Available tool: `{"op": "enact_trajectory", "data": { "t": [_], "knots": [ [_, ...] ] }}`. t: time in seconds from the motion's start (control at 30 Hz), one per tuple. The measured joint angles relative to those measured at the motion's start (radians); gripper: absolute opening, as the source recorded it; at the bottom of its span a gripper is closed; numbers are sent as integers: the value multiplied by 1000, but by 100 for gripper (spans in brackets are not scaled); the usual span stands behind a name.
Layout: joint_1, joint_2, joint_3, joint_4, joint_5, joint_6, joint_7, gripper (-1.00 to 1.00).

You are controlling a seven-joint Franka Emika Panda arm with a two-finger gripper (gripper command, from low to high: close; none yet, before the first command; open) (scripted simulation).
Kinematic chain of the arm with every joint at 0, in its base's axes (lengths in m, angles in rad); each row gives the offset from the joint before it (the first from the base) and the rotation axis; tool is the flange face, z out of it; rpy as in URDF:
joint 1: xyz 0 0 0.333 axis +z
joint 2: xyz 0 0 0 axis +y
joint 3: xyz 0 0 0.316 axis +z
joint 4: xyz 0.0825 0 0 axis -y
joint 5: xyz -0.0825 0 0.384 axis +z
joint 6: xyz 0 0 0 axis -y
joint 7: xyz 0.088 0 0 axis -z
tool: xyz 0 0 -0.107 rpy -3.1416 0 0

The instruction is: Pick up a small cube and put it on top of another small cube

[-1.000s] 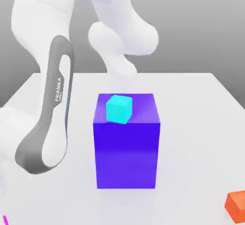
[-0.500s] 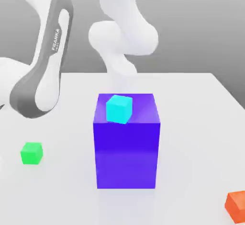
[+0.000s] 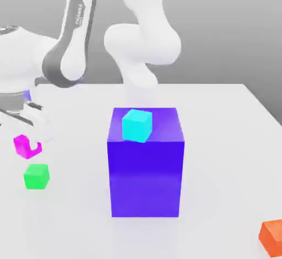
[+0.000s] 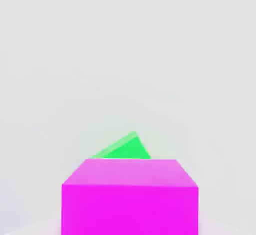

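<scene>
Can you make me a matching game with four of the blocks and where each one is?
Things:
1. magenta cube
2. cyan cube
3. orange cube
4. big blue-violet block

Places:
A. near the exterior view's right edge, low down
B. in the gripper
C. underneath a small cube
D. on top of a big block

Right pairs: 1-B, 2-D, 3-A, 4-C

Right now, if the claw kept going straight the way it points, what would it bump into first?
Probably the small green cube, or really the magenta cube held in the claw would. How far below is unclear.
</scene>
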Motion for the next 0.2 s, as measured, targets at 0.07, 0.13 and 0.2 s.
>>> {"op": "enact_trajectory", "data": {
  "t": [0.07, 0.13, 0.2],
  "knots": [
    [-10, 68, 24, 2, 65, 62, -48, -100],
    [-21, 103, 41, 3, 98, 93, -72, 100],
    [-21, 103, 41, 3, 98, 93, -72, 100]
  ]
}}
